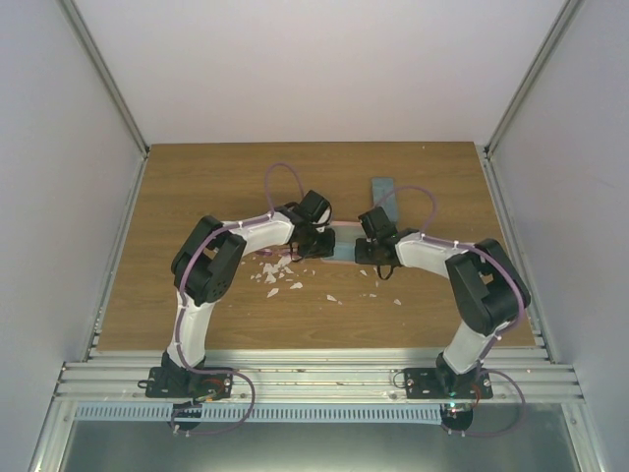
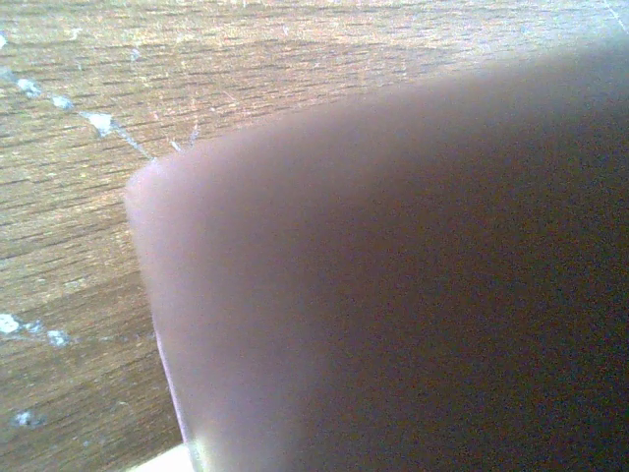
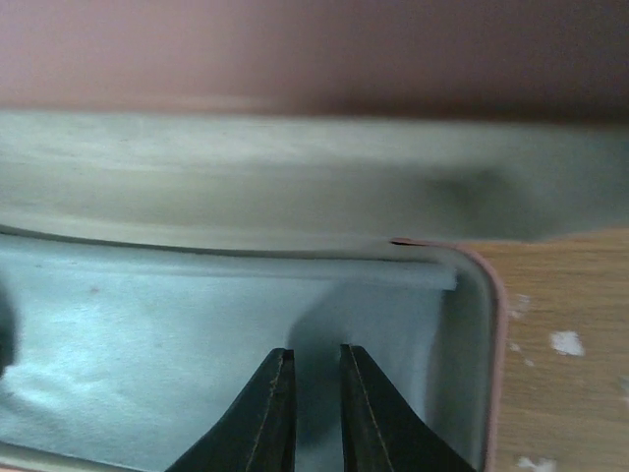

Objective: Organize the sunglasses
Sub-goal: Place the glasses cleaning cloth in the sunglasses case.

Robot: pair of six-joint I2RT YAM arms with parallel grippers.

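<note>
The left gripper (image 1: 316, 242) is closed, on what I cannot tell, close against the raised pink lid (image 2: 393, 295) of the open case (image 3: 488, 324), which lies lengthwise across to the right gripper (image 3: 314, 350), its fingers a slit apart and empty over the lining (image 3: 147, 334); the sunglasses lie on the table by the white flecks, left of the case.

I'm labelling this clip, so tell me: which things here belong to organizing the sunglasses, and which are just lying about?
In the job:
- the open pink case with pale lining
- the left tool and right tool, both at that case
- sunglasses: on the table by the white flecks, left of the case

Lying about:
- the blue-grey oblong thing at the far side
- white flecks on the table
</note>
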